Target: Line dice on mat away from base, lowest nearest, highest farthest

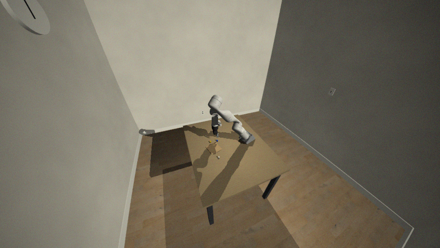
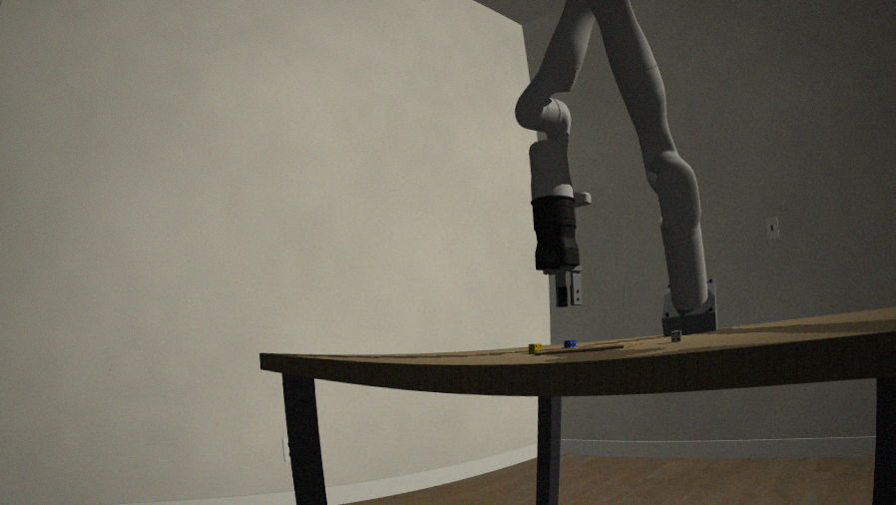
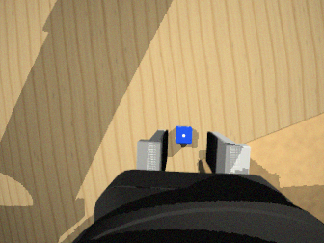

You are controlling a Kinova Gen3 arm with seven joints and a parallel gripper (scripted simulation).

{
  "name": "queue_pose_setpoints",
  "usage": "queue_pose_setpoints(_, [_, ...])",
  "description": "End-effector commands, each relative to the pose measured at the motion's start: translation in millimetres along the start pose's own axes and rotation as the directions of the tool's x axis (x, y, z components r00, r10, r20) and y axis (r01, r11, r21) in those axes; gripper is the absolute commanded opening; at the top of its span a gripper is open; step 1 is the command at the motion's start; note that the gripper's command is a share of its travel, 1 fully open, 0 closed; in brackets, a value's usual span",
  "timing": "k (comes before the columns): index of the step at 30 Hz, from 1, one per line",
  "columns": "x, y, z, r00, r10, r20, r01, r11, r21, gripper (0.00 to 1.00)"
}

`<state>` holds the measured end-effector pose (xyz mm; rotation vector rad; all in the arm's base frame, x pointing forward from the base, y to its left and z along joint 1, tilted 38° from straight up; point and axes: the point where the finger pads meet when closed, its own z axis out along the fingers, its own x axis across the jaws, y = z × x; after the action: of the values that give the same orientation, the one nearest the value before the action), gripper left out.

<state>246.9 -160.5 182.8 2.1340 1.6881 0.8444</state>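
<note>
The blue die [image 1: 217, 140] [image 2: 569, 343] [image 3: 183, 131] lies on the table just off the mat and shows one white pip on top in the wrist view. My gripper [image 1: 217, 136] [image 2: 569, 300] [image 3: 187, 146] is partly open and empty, well above the blue die, which shows between the fingers in the wrist view. The yellow die [image 1: 210, 141] [image 2: 535, 348] lies beyond the mat's far edge in the top view. The white die [image 1: 218, 157] [image 2: 675, 335] lies off the mat's near side. Their top pips are too small to read. The tan mat [image 1: 217, 149] [image 3: 299, 156] lies flat.
The robot's base [image 1: 247, 139] [image 2: 687, 322] stands on the wooden table [image 1: 252, 163] [image 2: 407, 376], to the right of the mat in the top view. Arm shadows cross the table and part of the mat.
</note>
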Motion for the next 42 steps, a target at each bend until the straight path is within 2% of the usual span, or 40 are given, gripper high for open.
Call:
queue_pose_setpoints(1, [0,0,-0.3,1.000,0.000,0.001,0.000,1.000,-0.001,0.64])
queue_pose_setpoints(17, [0,0,4.1,1.000,0.000,0.001,0.000,1.000,-0.001,0.64])
queue_pose_setpoints(42, [-1,0,37.6,1.000,0.000,0.001,0.000,1.000,-0.001,0.64])
